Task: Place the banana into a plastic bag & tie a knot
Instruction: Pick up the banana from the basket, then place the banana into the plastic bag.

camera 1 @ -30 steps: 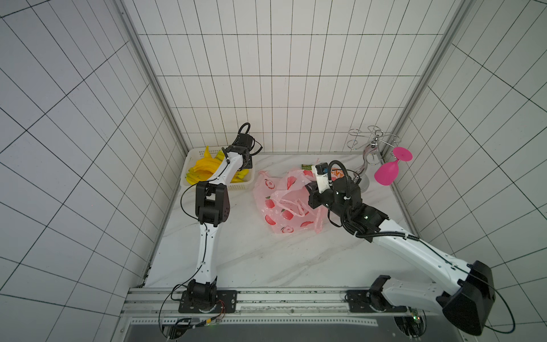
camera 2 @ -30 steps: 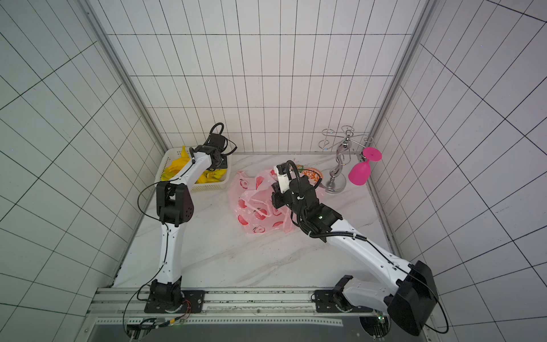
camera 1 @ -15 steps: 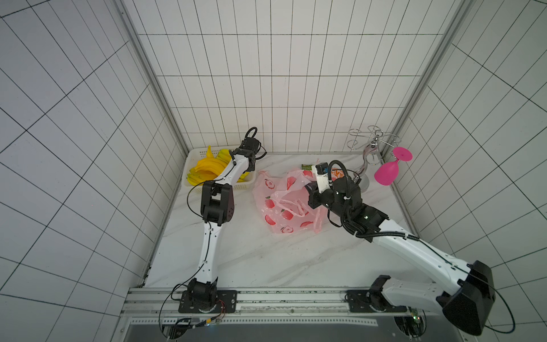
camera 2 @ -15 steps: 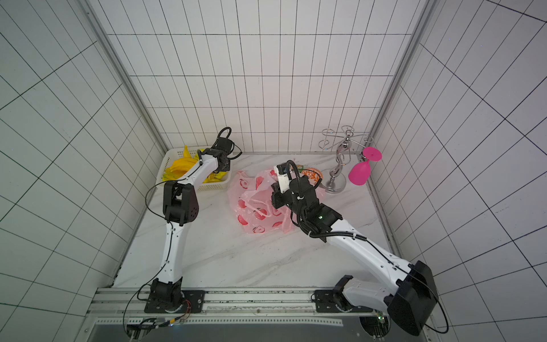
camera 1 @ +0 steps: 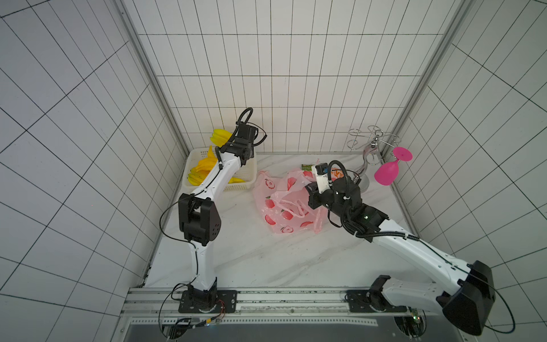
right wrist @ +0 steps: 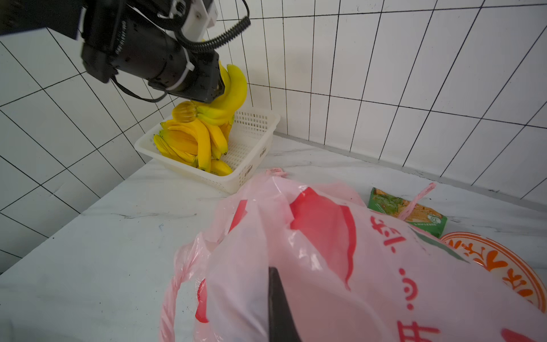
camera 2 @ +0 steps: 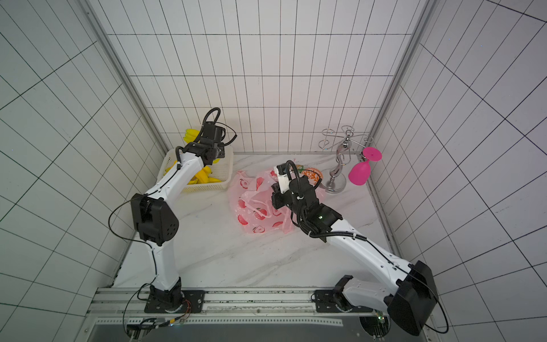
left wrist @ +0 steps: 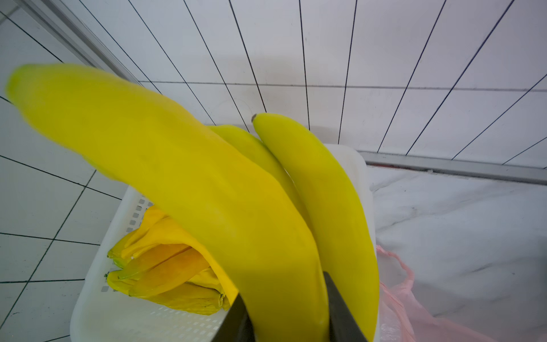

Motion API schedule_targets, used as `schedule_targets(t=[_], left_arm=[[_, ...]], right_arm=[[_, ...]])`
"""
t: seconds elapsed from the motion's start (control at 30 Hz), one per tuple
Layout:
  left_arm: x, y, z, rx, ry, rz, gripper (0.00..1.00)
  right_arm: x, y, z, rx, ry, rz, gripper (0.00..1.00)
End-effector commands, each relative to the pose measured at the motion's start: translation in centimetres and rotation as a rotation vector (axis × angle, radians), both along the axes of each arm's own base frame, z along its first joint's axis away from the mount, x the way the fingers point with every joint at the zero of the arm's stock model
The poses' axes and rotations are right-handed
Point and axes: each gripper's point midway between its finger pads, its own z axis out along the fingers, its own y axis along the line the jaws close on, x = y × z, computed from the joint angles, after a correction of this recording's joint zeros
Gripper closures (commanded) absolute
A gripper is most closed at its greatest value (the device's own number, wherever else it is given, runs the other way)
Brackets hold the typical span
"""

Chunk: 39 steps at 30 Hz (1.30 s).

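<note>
A yellow banana bunch (left wrist: pixel 207 192) hangs in the air above the white basket (camera 1: pixel 248 174) at the back left, seen in both top views. My left gripper (left wrist: pixel 282 296) is shut on the bunch, one dark finger on each side of a banana. The right wrist view shows the same banana bunch (right wrist: pixel 235 88) lifted clear of the other bananas (right wrist: pixel 189 142) in the basket. The pink plastic bag (camera 1: pixel 284 204) with red prints lies crumpled mid-table. My right gripper (camera 1: pixel 310 204) is shut on the bag's edge; one dark finger (right wrist: pixel 278 305) shows through the film.
A chrome glass rack (camera 1: pixel 370 160) with a pink wine glass (camera 1: pixel 386 174) stands at the back right. A green carton (right wrist: pixel 408 213) and an orange-patterned plate (right wrist: pixel 503 260) lie behind the bag. Tiled walls close in three sides.
My left gripper has closed on the banana bunch and raised it out of the basket toward the back wall. The right arm and the bag have stayed still.
</note>
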Motion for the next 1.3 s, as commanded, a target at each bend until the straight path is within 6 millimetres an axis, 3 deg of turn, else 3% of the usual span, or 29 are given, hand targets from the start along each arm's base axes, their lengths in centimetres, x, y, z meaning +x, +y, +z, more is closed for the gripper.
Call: schedule_targets(t=[0.0, 0.07, 0.17, 0.3, 0.53, 0.63, 0.83, 1.03, 1.13, 1.27], left_arm=[[-1.7, 0.1, 2.5, -0.055, -0.061, -0.001, 0.70], [-3.9, -0.6, 3.9, -0.122, -0.066, -0.041, 0.70], [-8.4, -3.3, 6.0, -0.254, -0.105, -0.177, 0.72], [-15.8, -7.8, 9.2, -0.433, -0.276, -0.396, 0.73], [-28.3, -15.6, 10.1, -0.622, -0.356, -0.798, 0.76], [-31.9, -17.1, 10.4, -0.640, -0.398, -0.901, 0.76], [-35.0, -19.7, 8.0, -0.641, -0.343, -1.061, 0.76], [-34.0, -22.1, 4.0, -0.517, -0.244, -1.111, 0.77], [-33.7, -23.0, 3.3, -0.487, -0.231, -1.134, 0.77], [-32.5, -21.2, 3.3, -0.466, -0.245, -1.053, 0.78]], right_arm=[[0.1, 0.1, 4.3, 0.053, -0.053, -0.006, 1.00], [0.1, 0.1, 4.9, 0.062, -0.050, -0.012, 1.00], [0.3, 0.1, 5.5, 0.071, -0.036, -0.017, 1.00], [0.5, 0.4, 6.2, 0.086, -0.014, -0.019, 1.00], [1.3, 1.0, 7.8, 0.081, -0.001, -0.027, 1.00], [1.7, 1.3, 8.1, 0.079, 0.005, -0.030, 1.00], [1.7, 1.5, 9.8, 0.097, -0.009, -0.021, 1.00], [0.8, 1.5, 10.2, 0.095, -0.021, 0.019, 1.00], [0.5, 1.1, 9.7, 0.083, -0.022, 0.018, 1.00], [0.5, 0.2, 9.1, 0.060, -0.024, -0.015, 1.00]])
